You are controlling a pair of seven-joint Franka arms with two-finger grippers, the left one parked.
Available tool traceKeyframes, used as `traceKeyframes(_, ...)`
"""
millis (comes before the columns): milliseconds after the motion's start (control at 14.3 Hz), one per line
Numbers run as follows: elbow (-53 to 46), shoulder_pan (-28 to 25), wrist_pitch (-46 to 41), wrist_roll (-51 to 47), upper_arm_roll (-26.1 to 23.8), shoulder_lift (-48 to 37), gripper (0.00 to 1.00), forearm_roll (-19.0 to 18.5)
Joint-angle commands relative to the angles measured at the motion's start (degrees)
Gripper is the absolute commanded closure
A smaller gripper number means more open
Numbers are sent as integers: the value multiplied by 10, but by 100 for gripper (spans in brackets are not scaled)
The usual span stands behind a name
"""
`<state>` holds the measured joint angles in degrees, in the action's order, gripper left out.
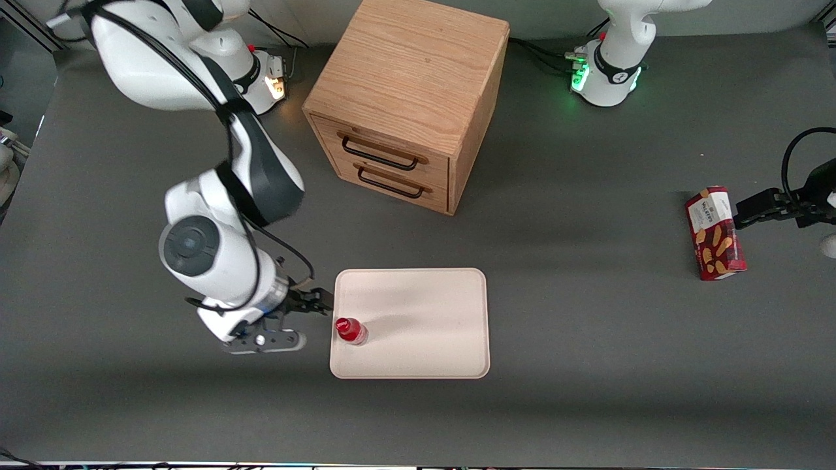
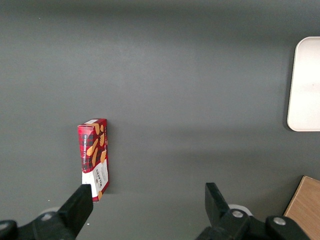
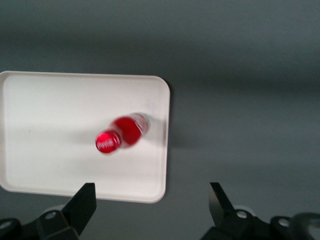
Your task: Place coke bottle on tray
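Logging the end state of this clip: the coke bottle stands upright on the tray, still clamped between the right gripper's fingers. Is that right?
Not quite. The coke bottle does stand upright on the tray, but it is not clamped. The gripper is open and sits beside the tray's edge toward the working arm's end, apart from the bottle. The right wrist view shows its spread fingers with nothing between them.

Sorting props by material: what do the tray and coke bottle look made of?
The tray looks like matte cream plastic, smooth with a moulded rim. The coke bottle on it seems clear plastic, glossy red cap. The open end effector hangs beside the tray.
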<state>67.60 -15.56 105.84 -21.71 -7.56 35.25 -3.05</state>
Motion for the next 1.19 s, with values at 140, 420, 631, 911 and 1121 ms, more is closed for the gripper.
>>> traceKeyframes(140,281,11,9,-1,55,-251,0,20)
traceKeyframes(420,406,10,-4,44,94,-389,0,20)
traceKeyframes(631,417,10,-89,47,103,-443,0,21)
traceKeyframes(911,416,11,-132,108,168,-475,0,20)
traceKeyframes(1121,410,11,-133,141,207,-475,0,17)
